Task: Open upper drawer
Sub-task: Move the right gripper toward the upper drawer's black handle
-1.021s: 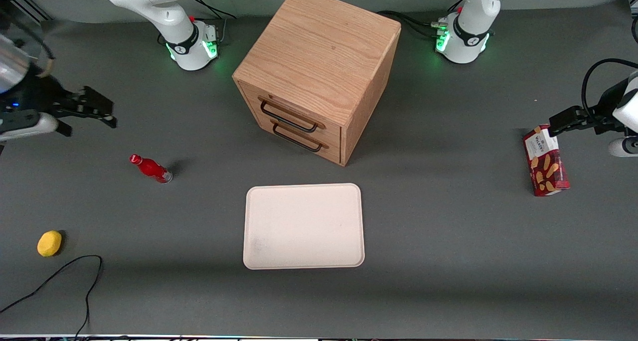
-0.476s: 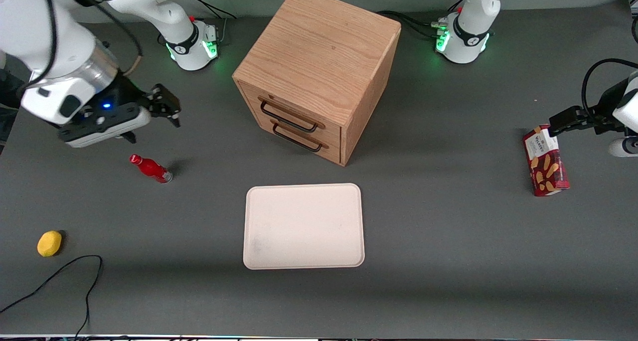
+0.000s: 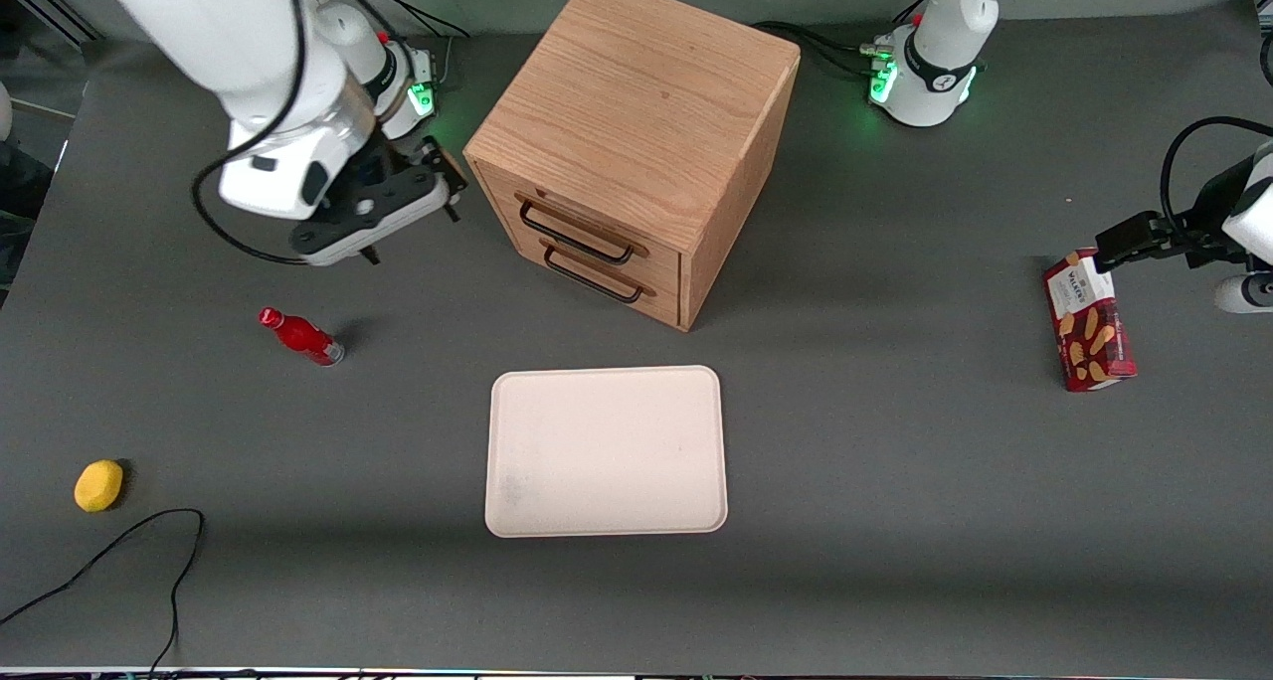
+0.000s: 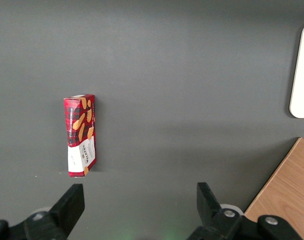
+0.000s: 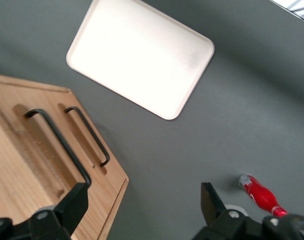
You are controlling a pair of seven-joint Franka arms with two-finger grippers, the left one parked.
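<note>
The cube-shaped oak cabinet (image 3: 636, 113) stands mid-table with both drawers shut. Its upper drawer (image 3: 587, 225) carries a thin black wire handle (image 3: 575, 235), and a matching drawer (image 3: 607, 284) sits below it. My gripper (image 3: 446, 178) hovers open beside the cabinet's front corner at the working arm's end, well above the upper drawer's height, touching nothing. In the right wrist view the upper drawer's handle (image 5: 56, 144) and the lower handle (image 5: 87, 136) show on the cabinet front. My gripper (image 5: 141, 205) there spans bare table next to the front, with nothing between its fingers.
A white tray (image 3: 605, 451) lies nearer the front camera than the cabinet. A red bottle (image 3: 300, 336), a yellow round object (image 3: 98, 485) and a black cable (image 3: 119, 551) lie toward the working arm's end. A red biscuit box (image 3: 1089, 322) lies toward the parked arm's end.
My gripper has swept in from the working arm's end of the table to the cabinet's front corner, staying open. The drawers and other objects have not moved.
</note>
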